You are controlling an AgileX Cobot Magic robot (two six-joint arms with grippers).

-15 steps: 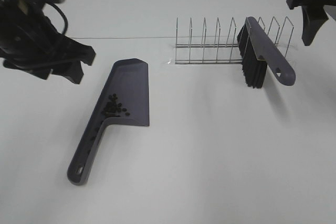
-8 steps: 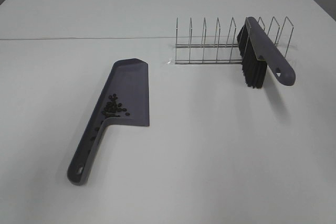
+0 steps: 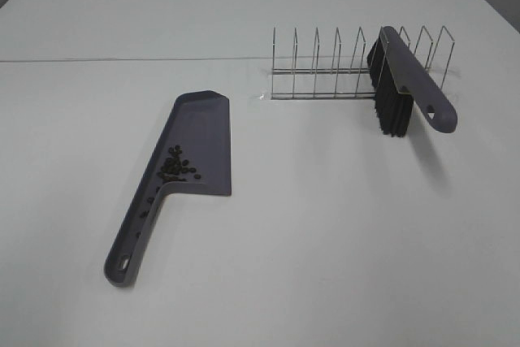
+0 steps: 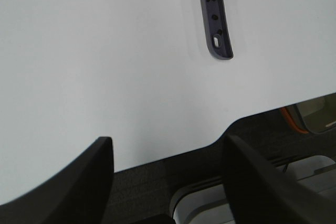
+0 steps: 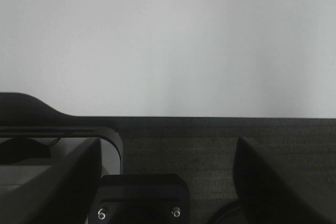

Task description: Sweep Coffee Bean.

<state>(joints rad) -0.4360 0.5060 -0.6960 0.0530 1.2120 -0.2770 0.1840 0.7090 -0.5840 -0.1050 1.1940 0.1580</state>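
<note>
- From above we see tiny dark coffee beans (image 3: 175, 168) in the grey plastic dustpan (image 3: 203, 140); no arms.
- Only wrist views show the left gripper (image 4: 168, 179) and right gripper (image 5: 167, 179), both parted, empty; fingertips in view.

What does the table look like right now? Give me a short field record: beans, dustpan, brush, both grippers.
coffee beans: clustered in the dustpan, a few down its handle channel
dustpan: flat on the table, left of centre
brush: propped in the wire rack, bristles down
left gripper: open, empty, off the table edge
right gripper: open, empty, off the table edge
</note>
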